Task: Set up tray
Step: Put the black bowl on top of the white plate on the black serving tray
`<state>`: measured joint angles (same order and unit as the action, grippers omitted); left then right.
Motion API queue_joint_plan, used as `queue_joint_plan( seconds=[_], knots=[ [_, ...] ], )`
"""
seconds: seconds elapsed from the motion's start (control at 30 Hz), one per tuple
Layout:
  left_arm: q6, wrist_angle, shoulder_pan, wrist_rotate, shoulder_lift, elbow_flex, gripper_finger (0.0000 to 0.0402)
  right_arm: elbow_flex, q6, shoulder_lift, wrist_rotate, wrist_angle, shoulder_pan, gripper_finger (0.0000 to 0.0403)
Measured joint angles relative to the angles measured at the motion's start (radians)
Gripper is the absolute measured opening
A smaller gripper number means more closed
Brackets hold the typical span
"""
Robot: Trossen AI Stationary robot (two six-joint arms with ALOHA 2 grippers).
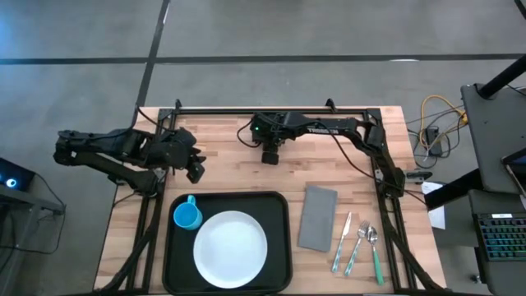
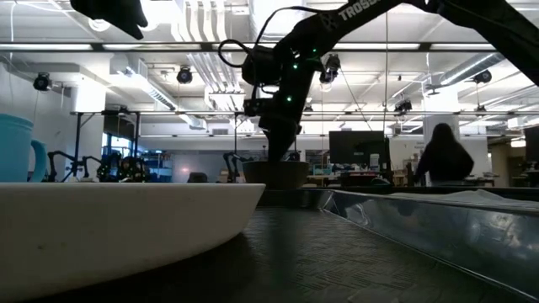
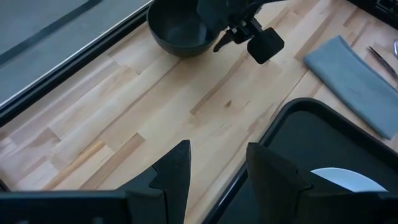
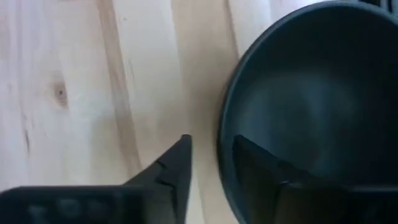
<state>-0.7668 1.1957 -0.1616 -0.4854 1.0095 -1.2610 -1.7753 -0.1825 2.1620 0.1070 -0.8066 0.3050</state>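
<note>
At six o'clock on the table the tray [image 1: 168, 247] is seen, likely stiff, light and slick; its raised rim is judged the best hold. Right gripper [image 4: 208, 165] straddles a dark bowl's [image 4: 311, 93] rim, jaws spread; left gripper [image 3: 217, 165] is spread

Bare wood between tray [image 1: 283, 215] and bowl [image 3: 179, 28] lies unobstructed.

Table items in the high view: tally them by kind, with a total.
Tray: 1
Plate: 1
Cup: 1
Napkin: 1
Bowl: 1, under the right gripper
Cutlery: 3 (knife, fork, spoon)
Total: 8
</note>
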Motion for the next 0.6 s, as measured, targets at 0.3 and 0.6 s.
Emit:
queue_joint_plan(
  seconds=[0.3, 0.6],
  knots=[
    [0.048, 0.001, 0.000, 0.000, -0.013, 0.000, 0.0137, -0.012, 0.060, 0.000, -0.002, -0.023, 0.000, 0.0010],
    [0.059, 0.042, 0.000, 0.000, -0.057, 0.000, 0.0137, -0.221, -0.033, -0.010, -0.003, -0.229, -0.135, 0.0009]
  ],
)
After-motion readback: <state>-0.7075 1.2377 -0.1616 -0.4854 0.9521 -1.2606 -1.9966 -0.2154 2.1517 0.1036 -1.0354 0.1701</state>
